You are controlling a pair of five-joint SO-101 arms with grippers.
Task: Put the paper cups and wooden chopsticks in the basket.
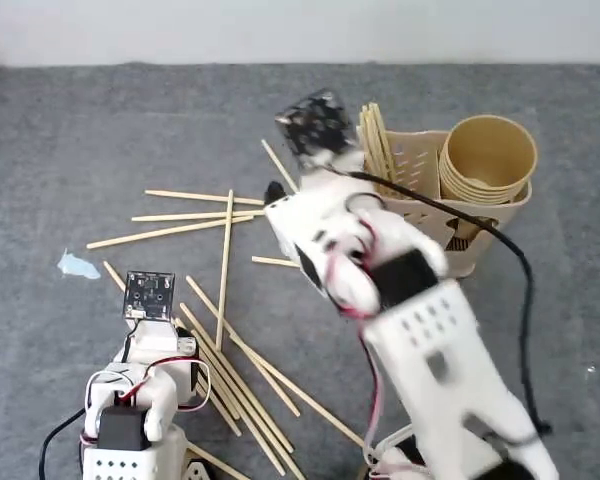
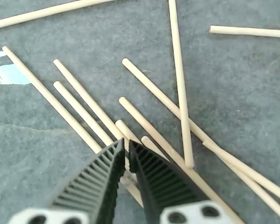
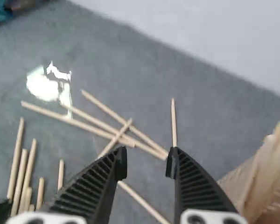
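Chopsticks (image 1: 224, 270) lie scattered over the desk (image 1: 80, 130), which wears a grey, felt-like cover; a pale wall (image 1: 280, 30) runs along its far edge. Some sticks fan out near the middle, and others lie bunched in a diagonal row toward the near edge. More stand upright in the basket (image 1: 416, 160) at the far right, tight against its left wall. A stack of cups (image 1: 485, 155) sits in the basket's right part, mouth up.

A small blue scrap (image 1: 77, 265) lies at the left, apart from the sticks.

Low at the left stands the left arm (image 1: 145, 390). Its pincer (image 2: 126, 145) hangs over the bunched row, jaws nearly together with a thin slit between them. A stick shows through that slit, but contact cannot be judged.

From the near right, the right arm (image 1: 380, 270) stretches toward the basket and hides the basket's near left corner and the cover beneath. Its pincer (image 3: 146, 159) is partly open and holds nothing, above loose sticks just beside the basket. A black cable (image 1: 460, 217) crosses the basket's front.
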